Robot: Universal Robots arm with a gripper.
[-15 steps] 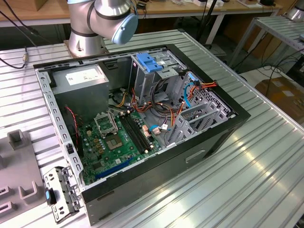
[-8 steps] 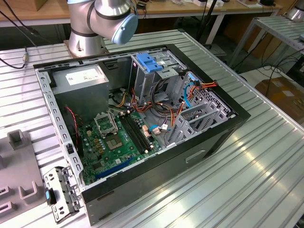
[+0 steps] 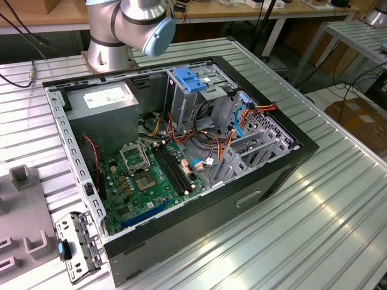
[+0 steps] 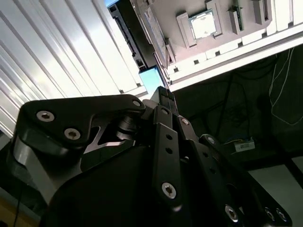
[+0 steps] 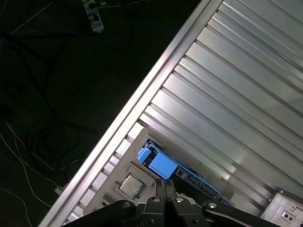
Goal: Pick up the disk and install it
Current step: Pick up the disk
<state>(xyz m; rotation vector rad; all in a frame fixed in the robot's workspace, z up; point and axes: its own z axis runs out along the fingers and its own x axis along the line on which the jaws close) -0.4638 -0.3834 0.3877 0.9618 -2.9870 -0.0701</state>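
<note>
In both wrist views the disk stands on edge in a grey holder near the ribbed table's edge, a dark slab with a blue rail at its near end. My gripper hovers just short of that blue end, its two black fingers pressed together with nothing between them. In the exterior view the open computer case lies on the table, its metal drive cage at the back topped by a blue latch.
A grey power supply box fills the case's back corner on the exterior view's left; the green motherboard and loose cables lie inside. A processor chip sits in the grey holder beside the disk. Beyond the table edge is dark floor with cables.
</note>
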